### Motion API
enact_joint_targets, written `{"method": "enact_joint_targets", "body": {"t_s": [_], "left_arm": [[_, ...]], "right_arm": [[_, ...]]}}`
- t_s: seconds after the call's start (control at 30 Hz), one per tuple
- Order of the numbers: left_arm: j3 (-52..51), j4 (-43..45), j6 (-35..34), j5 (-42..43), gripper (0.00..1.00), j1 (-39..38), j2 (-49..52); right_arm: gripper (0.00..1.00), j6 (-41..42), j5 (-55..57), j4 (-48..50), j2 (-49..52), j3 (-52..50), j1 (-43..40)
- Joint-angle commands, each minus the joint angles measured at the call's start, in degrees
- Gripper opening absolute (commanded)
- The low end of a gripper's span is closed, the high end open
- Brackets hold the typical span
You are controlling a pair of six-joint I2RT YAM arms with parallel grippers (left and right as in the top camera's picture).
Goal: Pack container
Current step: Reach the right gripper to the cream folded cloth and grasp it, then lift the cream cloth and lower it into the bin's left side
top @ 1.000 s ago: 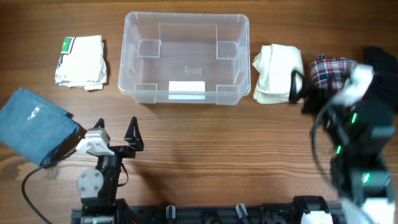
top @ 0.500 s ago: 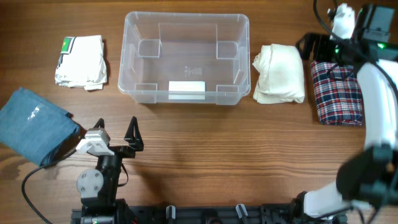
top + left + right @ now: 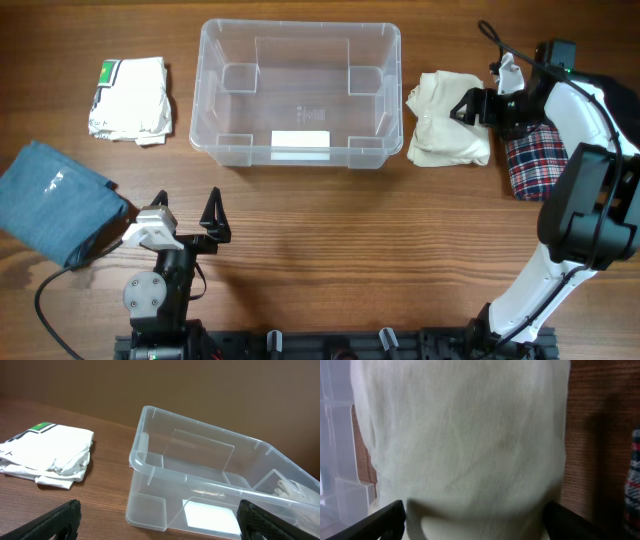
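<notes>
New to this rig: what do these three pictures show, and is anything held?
The machine is two arms with two-finger grippers at a table. One picture looks down from above; the others come from a camera on each wrist. A clear tub stands empty in the middle. Left of it lie a white cloth and a blue cloth; right, a cream cloth and a plaid cloth. The left gripper rests open. The right gripper is open over the cream cloth; nothing is held yet.
</notes>
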Motion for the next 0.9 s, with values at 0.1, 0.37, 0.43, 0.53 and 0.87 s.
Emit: {"method": "enact_joint_targets", "body": {"t_s": [0.1,0.37,0.43,0.53,0.87], "left_arm": [[-0.3,-0.2,1.2,0.7,1.0,0.5,-0.4],[-0.3,-0.2,1.2,0.7,1.0,0.5,-0.4],[-0.3,-0.2,1.2,0.7,1.0,0.5,-0.4],[-0.3,-0.2,1.2,0.7,1.0,0.5,-0.4],[-0.3,-0.2,1.2,0.7,1.0,0.5,-0.4]], "right_arm": [[0.94,-1.0,2.8,1.3,1.6,-0.7,-1.3],[0.81,-1.0,2.4,2.7,4.6,-0.9,-1.3],[0.62,-1.1,-0.3,2.3,6.5,-0.9,-1.2],[0.15,-0.9,-3.3,2.3,7.5,-0.9,-1.0],[0.04,8.1,-6.1,-0.2,0.3,3.7,-1.0]]}}
